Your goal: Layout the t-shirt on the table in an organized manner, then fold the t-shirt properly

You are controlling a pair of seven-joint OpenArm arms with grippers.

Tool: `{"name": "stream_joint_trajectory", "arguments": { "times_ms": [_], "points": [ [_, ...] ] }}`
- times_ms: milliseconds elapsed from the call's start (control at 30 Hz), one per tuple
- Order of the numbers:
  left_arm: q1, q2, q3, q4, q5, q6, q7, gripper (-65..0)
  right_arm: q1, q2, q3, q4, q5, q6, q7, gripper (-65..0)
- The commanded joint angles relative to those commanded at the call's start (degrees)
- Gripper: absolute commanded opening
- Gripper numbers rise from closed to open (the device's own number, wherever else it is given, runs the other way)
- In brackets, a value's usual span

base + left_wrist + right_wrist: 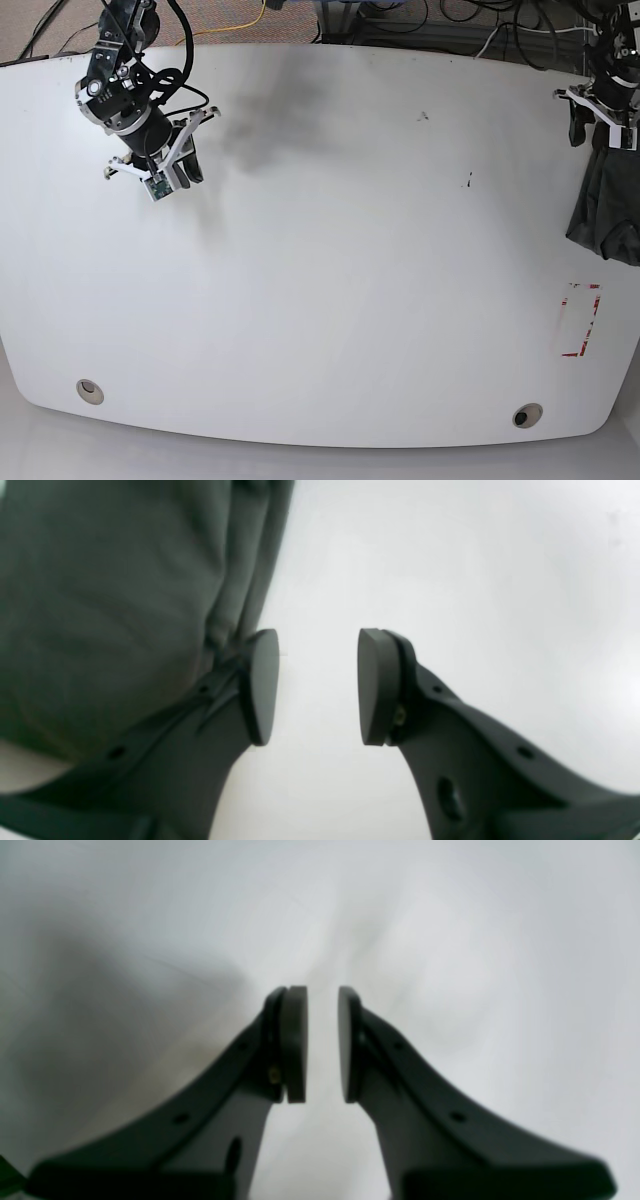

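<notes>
Fingertips of the left gripper stand apart, near the dark grey t-shirt, which lies folded on the white table at the base view's right edge (partly cut off there). The right gripper, at left, has its tips slightly parted above the tabletop.

The site was a robotics lab or similar robot test station; the exact type of building could not be determined. Indicators: two black-and-silver jointed robot arms were positioned at a large glossy white table with rounded corners. Loose black cables ran along its far edge. A red tape rectangle marked the tabletop.
</notes>
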Motion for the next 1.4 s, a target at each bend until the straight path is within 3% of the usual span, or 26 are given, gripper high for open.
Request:
{"name": "stream_joint_trajectory", "arguments": {
  "times_ms": [167, 267, 400, 500, 600, 733, 833, 933, 967, 1133, 1333, 1400],
  "points": [
    [-3.25, 3.69, -0.18, 7.38, 1.23, 0.44, -0.35, -41.3, 2.99, 0.0, -0.09, -0.09, -1.14, 0.0, 0.18, -55.0],
    [-7.03, 6.86, 0.18, 8.79, 6.59, 0.97, -0.44, -41.3, 4.84, -0.09, -0.09, -0.18, -4.13, 0.0, 1.32, -54.9],
    [-14.42, 13.19, 0.97, 8.44, 15.91, 1.14, -0.44, -41.3, 6.24, -0.62, -1.32, -2.11, -8.35, 0.0, 7.74, -54.9],
    [-18.11, 17.58, 2.11, 7.21, 22.68, -0.53, -0.97, -41.3, 6.42, -0.35, -1.93, -5.63, -11.96, 0.0, 16.79, -54.9],
    [-18.9, 21.36, 4.04, 6.77, 27.34, -2.9, -5.8, -41.3, 5.89, -0.35, -1.67, -11.43, -15.74, 0.0, 31.03, -54.9],
    [-15.21, 22.59, 7.3, 7.03, 28.4, -3.08, -11.08, -41.3, 2.2, -0.26, 0.44, -16.18, -16.7, 0.0, 42.02, -54.9],
    [-10.99, 22.59, 8.79, 8.62, 28.31, -3.08, -12.75, -41.3, -1.05, -0.44, 2.2, -17.58, -16.26, 0.0, 47.56, -55.0],
    [-5.19, 22.68, 9.32, 11.34, 28.31, -3.08, -12.4, -41.3, -6.86, -0.53, 3.34, -16.97, -13.27, 0.0, 49.58, -55.3],
    [-1.93, 22.86, 9.32, 12.66, 28.04, -3.08, -11.87, -41.3, -10.02, -0.53, 4.13, -15.47, -9.67, 0.0, 49.67, -55.3],
    [7.38, 24.18, 9.32, 16.09, 27.87, -3.08, -11.34, -41.3, -20.31, -0.26, 6.15, -10.02, -1.58, 0.0, 48.26, -55.0],
    [20.22, 24.88, 9.32, 19.52, 27.69, -3.08, -11.34, -41.3, -33.67, -0.35, 7.12, -4.04, 2.9, 0.0, 48.09, -55.3],
    [24.97, 26.46, 9.32, 19.52, 27.6, -3.08, -11.34, -41.3, -38.77, -0.44, 7.21, -2.11, 3.87, 0.0, 48.09, -55.3]
  ]
}}
